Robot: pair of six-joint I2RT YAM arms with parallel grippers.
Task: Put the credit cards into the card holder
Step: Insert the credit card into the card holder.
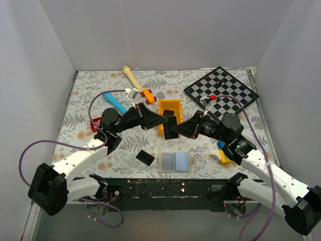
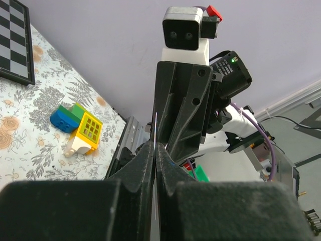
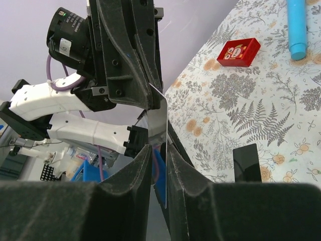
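A dark credit card [image 1: 171,128] hangs in the air between my two grippers, above the middle of the table. My left gripper [image 2: 155,143] is shut on this card, which shows edge-on [image 2: 156,125] between its fingers. My right gripper [image 3: 159,147] faces it with the same card [image 3: 158,116] between its jaws; the card lies against one finger, with a gap to the other. A second black card [image 1: 145,157] lies flat on the table, next to the open card holder [image 1: 174,161]. A red box [image 3: 238,51] lies at the far left.
A yellow-orange bin [image 1: 169,108] stands just behind the held card. A chessboard [image 1: 221,90] lies at the back right. A wooden mallet [image 1: 131,78], an orange toy car [image 1: 146,94] and a blue cylinder [image 1: 116,104] lie at the back left. Toy blocks [image 2: 80,128] sit by the right arm.
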